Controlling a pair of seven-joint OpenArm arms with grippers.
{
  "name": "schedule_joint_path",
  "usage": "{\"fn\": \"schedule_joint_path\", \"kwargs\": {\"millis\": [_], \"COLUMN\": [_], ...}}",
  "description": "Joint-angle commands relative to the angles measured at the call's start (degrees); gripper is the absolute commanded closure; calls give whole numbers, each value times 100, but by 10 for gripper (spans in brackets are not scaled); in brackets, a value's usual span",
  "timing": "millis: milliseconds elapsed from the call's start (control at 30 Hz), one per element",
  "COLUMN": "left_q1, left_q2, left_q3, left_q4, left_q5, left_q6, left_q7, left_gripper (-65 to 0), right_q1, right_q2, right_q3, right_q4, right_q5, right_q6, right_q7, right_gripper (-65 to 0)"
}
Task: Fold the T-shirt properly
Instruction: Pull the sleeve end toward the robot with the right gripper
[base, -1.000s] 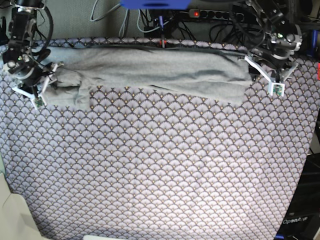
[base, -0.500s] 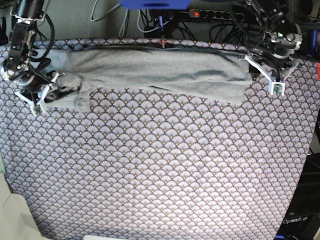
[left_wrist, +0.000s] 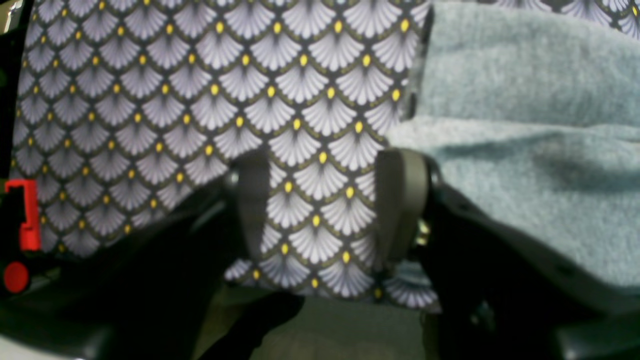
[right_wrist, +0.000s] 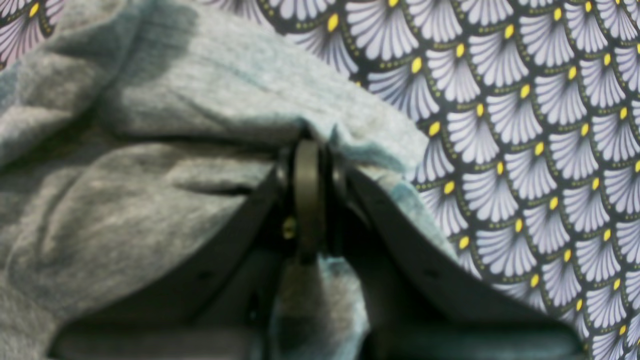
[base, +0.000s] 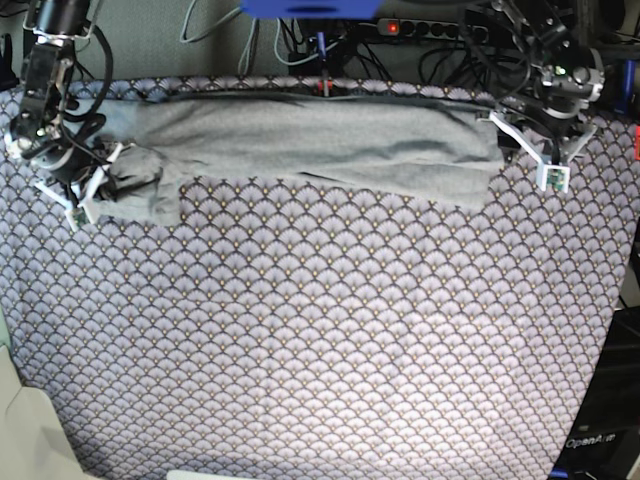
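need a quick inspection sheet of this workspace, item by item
surface: purple scallop-patterned tablecloth covers the table.
job's things: grey T-shirt lies in a long band along the far edge, one end bunched near the right gripper.
clutter: nothing seen on the cloth.
grippers: right gripper shut on a fold of the T-shirt; left gripper open over bare tablecloth, beside the T-shirt's other end, holding nothing.
cables: dark cables and a power strip behind the table.
surroundings: blue object at the top edge; dark equipment at the right.
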Motion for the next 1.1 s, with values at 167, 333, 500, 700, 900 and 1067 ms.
{"fn": "schedule_joint_path", "kwargs": {"millis": [167, 333, 500, 700, 900, 1067], "left_q1": [-34, -34, -34, -43, -43, -43], "left_q2": [-37, -37, -37, -37, -37, -37], "left_q3": [-8, -8, -8, -8, -8, -8], "left_q4": [83, 83, 75, 75, 75, 75], "left_q5": [-75, -75, -75, -75, -75, -75], "left_q6": [14, 14, 14, 14, 14, 14], "left_q7": [-99, -99, -99, -108, -108, -108], "left_gripper": [-332, -332, -332, -332, -332, -332], "right_q1": [-228, -623, -966, -1458, -1863, -2179], "right_q2": [96, 79, 70, 70, 70, 70], "right_q3": [26, 34, 26, 43, 43, 52], "right_q4": [719, 1660, 2143, 2548, 2838, 2838], "right_q5": [-255, -255, -246, -228, -228, -228], "right_q6": [-29, -29, -29, -29, -29, -29], "right_q7": [-180, -118, -109, -83, -48, 471], "right_gripper": [0, 0, 0, 0, 0, 0]}}
